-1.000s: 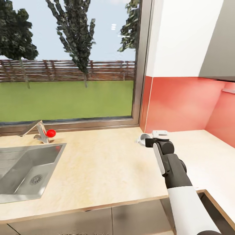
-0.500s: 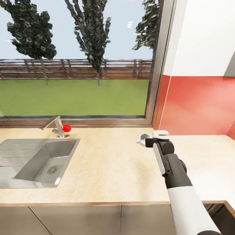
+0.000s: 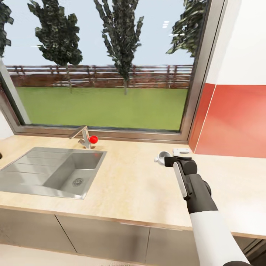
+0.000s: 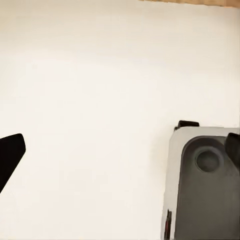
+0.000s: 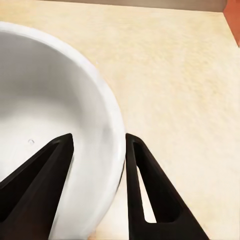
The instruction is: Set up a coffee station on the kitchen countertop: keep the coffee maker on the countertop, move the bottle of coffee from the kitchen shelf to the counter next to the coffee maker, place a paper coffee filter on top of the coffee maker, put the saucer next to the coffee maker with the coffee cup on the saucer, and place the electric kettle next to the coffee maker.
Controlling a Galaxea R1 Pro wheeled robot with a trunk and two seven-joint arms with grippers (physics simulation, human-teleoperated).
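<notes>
1. While the right arm reaches out over the counter, the right gripper is clamped on the rim of the white cup, one finger inside and one outside.
2. Held above the counter, the cup lies well to the right of the sink.
3. Behind the sink's far right corner stands the faucet.
4. Whether the left gripper is open or closed I cannot tell.

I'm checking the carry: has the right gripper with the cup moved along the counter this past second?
Yes. The right gripper with the coffee cup has travelled left, nearer the sink.
</notes>
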